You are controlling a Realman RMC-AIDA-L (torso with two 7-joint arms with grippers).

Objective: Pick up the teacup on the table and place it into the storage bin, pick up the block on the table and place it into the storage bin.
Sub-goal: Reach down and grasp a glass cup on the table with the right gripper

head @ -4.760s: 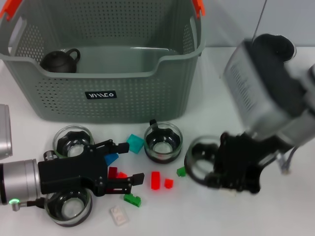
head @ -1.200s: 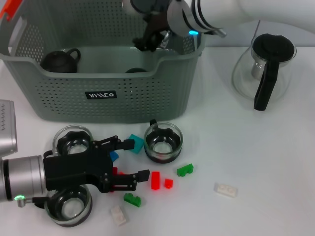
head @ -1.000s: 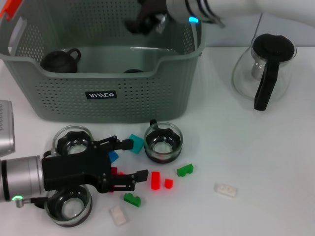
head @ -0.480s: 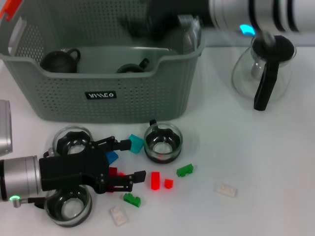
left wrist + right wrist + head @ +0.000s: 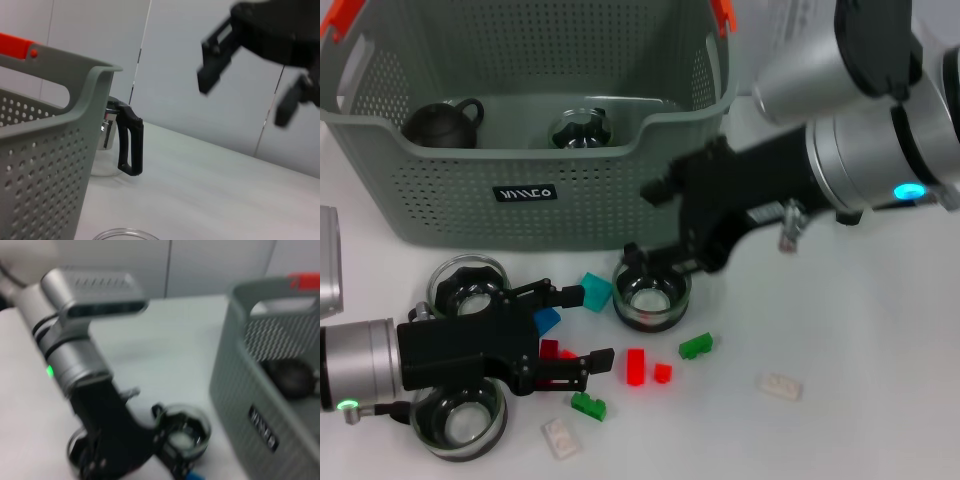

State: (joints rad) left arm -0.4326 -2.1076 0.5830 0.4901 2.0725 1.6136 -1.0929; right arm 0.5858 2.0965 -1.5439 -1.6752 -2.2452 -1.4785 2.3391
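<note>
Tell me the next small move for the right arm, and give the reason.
Probably lower the right tool over the glass teacup just beneath it and close. One glass cup already lies in the storage bin, and this tool looks open and empty. The left tool sits open among the blocks.

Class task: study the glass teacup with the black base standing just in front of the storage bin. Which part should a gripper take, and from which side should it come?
Take the clear glass teacup with the black base by its rim, coming from above. It stands upright, mouth open upward, so one jaw can likely go inside the wall. Avoid its small black handle, which faces the large grey-green perforated storage bin.
</note>
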